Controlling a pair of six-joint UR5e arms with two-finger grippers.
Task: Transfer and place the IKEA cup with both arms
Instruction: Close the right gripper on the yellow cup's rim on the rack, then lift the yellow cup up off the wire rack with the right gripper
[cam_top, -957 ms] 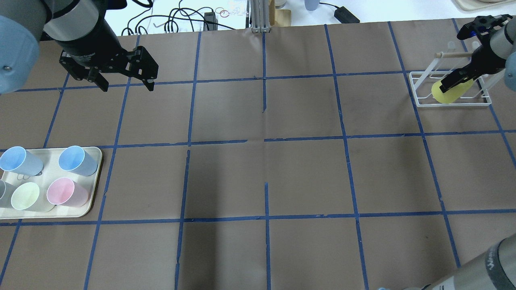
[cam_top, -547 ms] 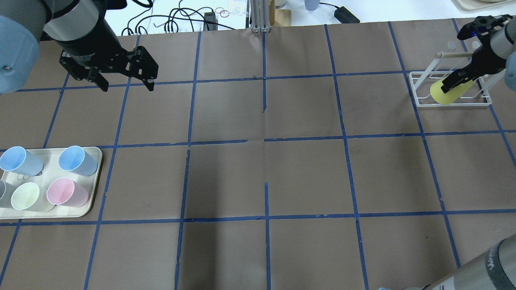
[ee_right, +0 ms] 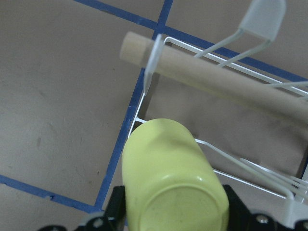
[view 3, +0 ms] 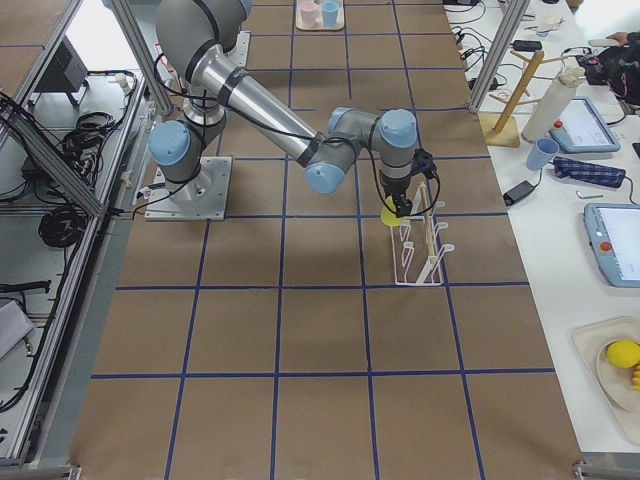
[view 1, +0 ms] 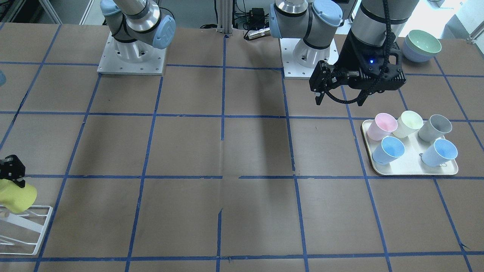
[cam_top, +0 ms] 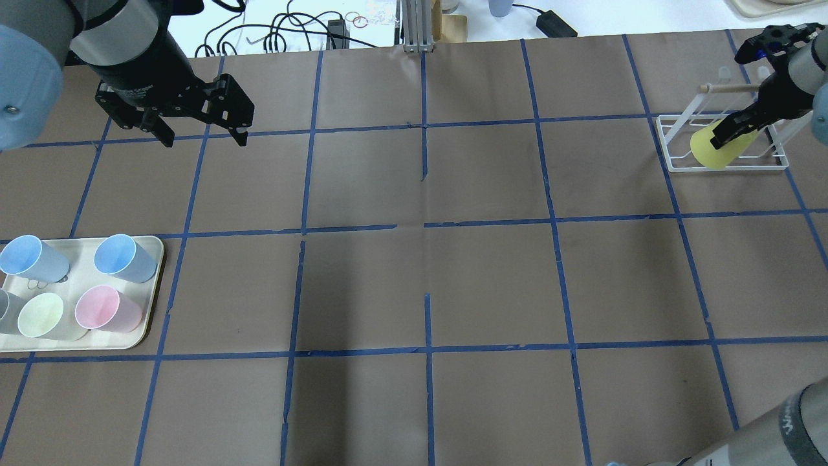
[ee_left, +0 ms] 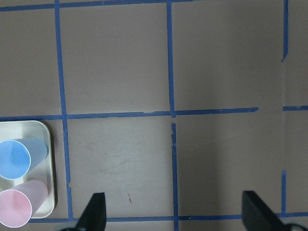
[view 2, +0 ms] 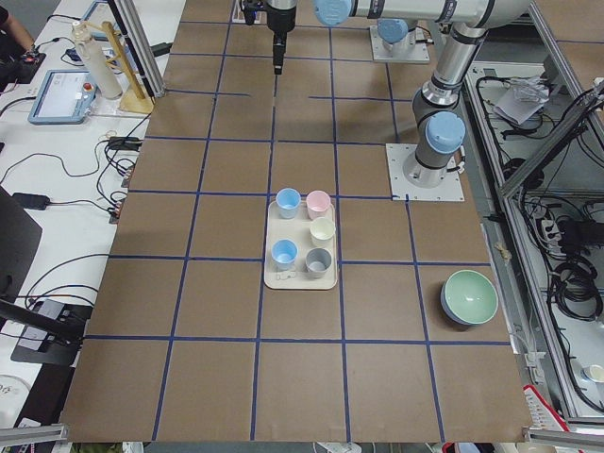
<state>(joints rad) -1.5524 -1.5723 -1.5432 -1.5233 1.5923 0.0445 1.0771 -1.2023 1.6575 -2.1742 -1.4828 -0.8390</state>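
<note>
The bright yellow IKEA cup (cam_top: 708, 153) lies tilted over the near corner of the white wire rack (cam_top: 673, 163) at the table's far right. My right gripper (cam_top: 726, 136) is shut on the cup. In the right wrist view the cup (ee_right: 168, 178) fills the space between the fingers (ee_right: 115, 207), its base toward the camera. It also shows in the front view (view 1: 17, 195) and the right side view (view 3: 387, 212). My left gripper (cam_top: 206, 138) is open and empty, hanging above the table at far left, beyond the tray (cam_top: 152, 285).
The tray holds two light blue cups (cam_top: 119, 256), a pink cup (cam_top: 103, 309), a pale cream-yellow cup (cam_top: 40, 315) and a grey cup. The rack has a wooden dowel (ee_right: 216, 82) on top. Stacked bowls (view 1: 421, 45) stand near the left arm's base.
My right gripper has stayed in place in the overhead view with the yellow cup in it, over the rack. The left arm has not moved.
</note>
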